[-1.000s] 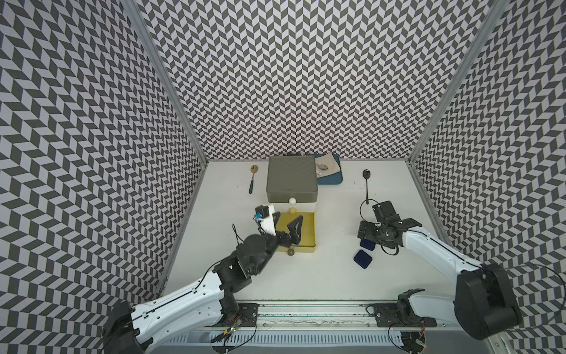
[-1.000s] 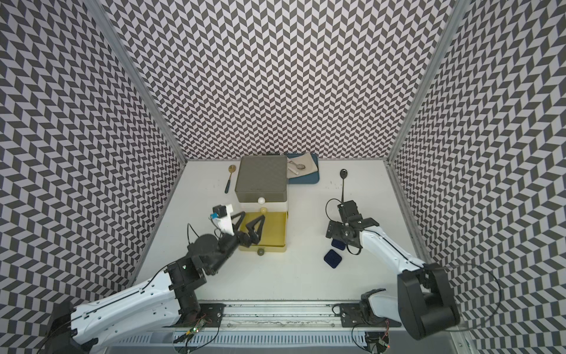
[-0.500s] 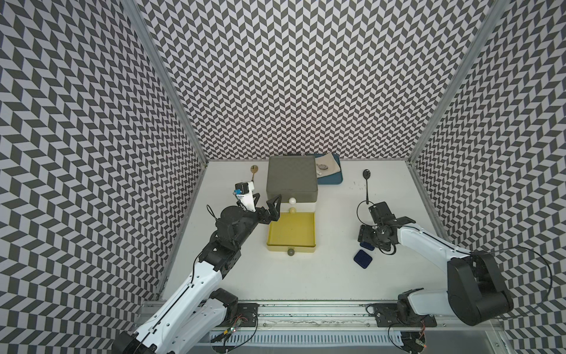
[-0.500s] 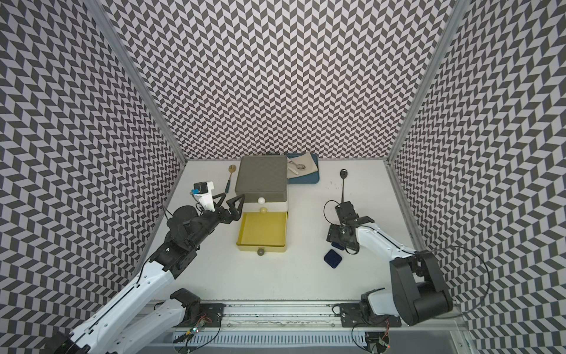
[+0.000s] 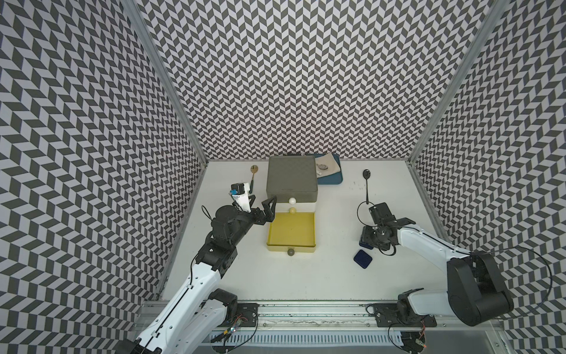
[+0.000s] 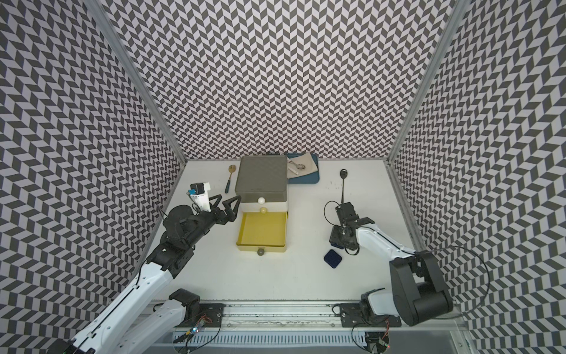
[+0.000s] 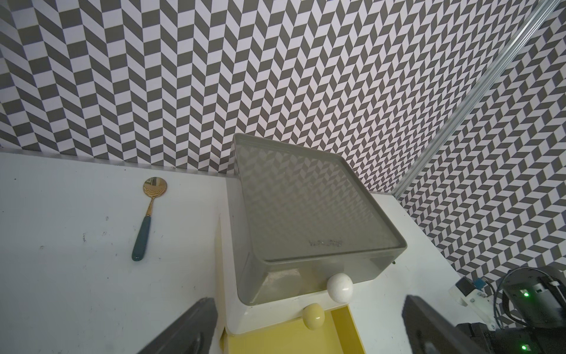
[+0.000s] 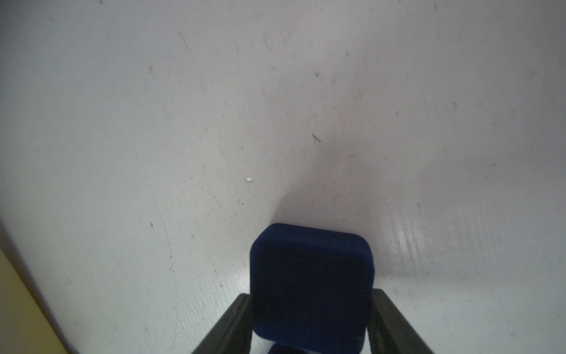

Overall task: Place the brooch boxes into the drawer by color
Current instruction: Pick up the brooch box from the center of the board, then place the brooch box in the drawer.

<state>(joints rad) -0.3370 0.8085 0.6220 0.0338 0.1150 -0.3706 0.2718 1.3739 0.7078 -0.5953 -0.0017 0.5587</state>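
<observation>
The drawer (image 5: 291,180) stands at the back middle, grey on top. Its pale yellow bottom tier (image 5: 291,230) is pulled out and shows nothing inside. My left gripper (image 5: 262,202) hangs open at the unit's left front corner, holding nothing; in the left wrist view the gripper (image 7: 309,302) faces the white knob (image 7: 339,283). On the right, a dark blue brooch box (image 8: 311,285) lies on the table with my right gripper (image 8: 311,298) shut on its two sides. A second dark blue box (image 5: 362,259) lies just in front of it.
A gold spoon with a teal handle (image 5: 253,176) lies left of the drawer unit. A black spoon (image 5: 366,180) lies behind the right gripper. A blue tray (image 5: 329,179) with a cloth and a spoon sits at the back. Patterned walls close three sides.
The left arm drew back from over the open yellow tier to the unit's left front corner, still open. The right gripper's jaws closed in on the dark blue box.
</observation>
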